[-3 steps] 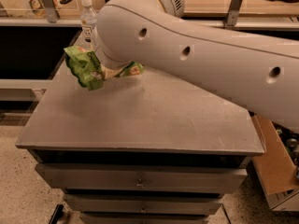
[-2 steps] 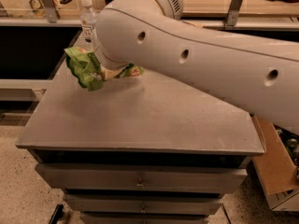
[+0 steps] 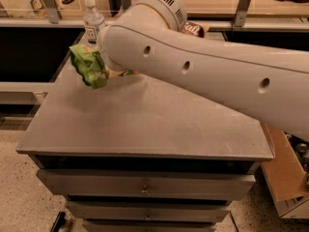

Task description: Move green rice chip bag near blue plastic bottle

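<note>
- Camera view: you are looking at a grey metal cabinet top [image 3: 145, 124] with drawers [image 3: 145, 187] under it and a speckled floor [image 3: 19, 178] around it. The bottle [image 3: 92, 21], clear with a white cap, stands upright at the far left edge of that top.
- To the right of the bottle, the white arm [image 3: 203, 76] runs across the whole picture, and its rounded end sits just right of the bottle and a little nearer you.
- The gripper is at that end of the arm, in front of and just right of the bottle, hidden under the arm's bulk. It is clamped on the green bag.
- The green bag [image 3: 88, 65] is just in front of the bottle, on the near side, pressed against the arm's end. A soft shadow on the top below it suggests it hangs off the surface, so it is being carried.
- The bag's long axis slants from its upper end near the bottle down towards you and slightly right.
- What the next move turns on is that the bottle lies straight behind the bag, close but apart, so only a short push back or a set-down is left. Watch that the arm's end does not knock the bottle over.
- Well right of the bottle, a brown bag [image 3: 195, 29] peeks over the arm, and a cardboard box [image 3: 285, 178] sits on the floor far right.
</note>
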You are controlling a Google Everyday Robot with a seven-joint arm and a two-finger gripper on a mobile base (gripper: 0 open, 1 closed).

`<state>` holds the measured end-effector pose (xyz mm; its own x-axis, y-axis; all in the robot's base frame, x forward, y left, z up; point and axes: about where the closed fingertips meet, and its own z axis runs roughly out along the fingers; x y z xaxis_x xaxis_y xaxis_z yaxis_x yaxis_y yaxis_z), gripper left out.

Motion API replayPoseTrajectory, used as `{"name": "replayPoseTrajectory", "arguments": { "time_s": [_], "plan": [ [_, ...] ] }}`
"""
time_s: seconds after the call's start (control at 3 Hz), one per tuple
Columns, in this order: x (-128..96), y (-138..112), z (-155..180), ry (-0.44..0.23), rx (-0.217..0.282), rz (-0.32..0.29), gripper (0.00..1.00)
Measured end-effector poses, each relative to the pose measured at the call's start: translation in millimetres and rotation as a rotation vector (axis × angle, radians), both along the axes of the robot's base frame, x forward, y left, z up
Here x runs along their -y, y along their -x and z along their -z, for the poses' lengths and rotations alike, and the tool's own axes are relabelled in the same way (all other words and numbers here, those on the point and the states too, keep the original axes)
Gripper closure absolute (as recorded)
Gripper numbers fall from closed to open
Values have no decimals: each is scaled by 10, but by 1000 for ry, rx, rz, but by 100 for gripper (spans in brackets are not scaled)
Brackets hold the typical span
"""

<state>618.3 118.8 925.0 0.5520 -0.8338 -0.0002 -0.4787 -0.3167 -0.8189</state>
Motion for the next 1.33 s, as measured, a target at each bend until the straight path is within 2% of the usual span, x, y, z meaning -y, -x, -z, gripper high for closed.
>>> {"name": "replayPoseTrajectory", "arguments": {
  "time_s": [0.33, 0.67, 1.33],
  "plan": [
    [-46, -148, 61, 16, 21, -13, 100],
    [-91, -292, 219, 34, 14, -34, 100],
    [-86, -580, 385, 48, 18, -30, 100]
  ]
}}
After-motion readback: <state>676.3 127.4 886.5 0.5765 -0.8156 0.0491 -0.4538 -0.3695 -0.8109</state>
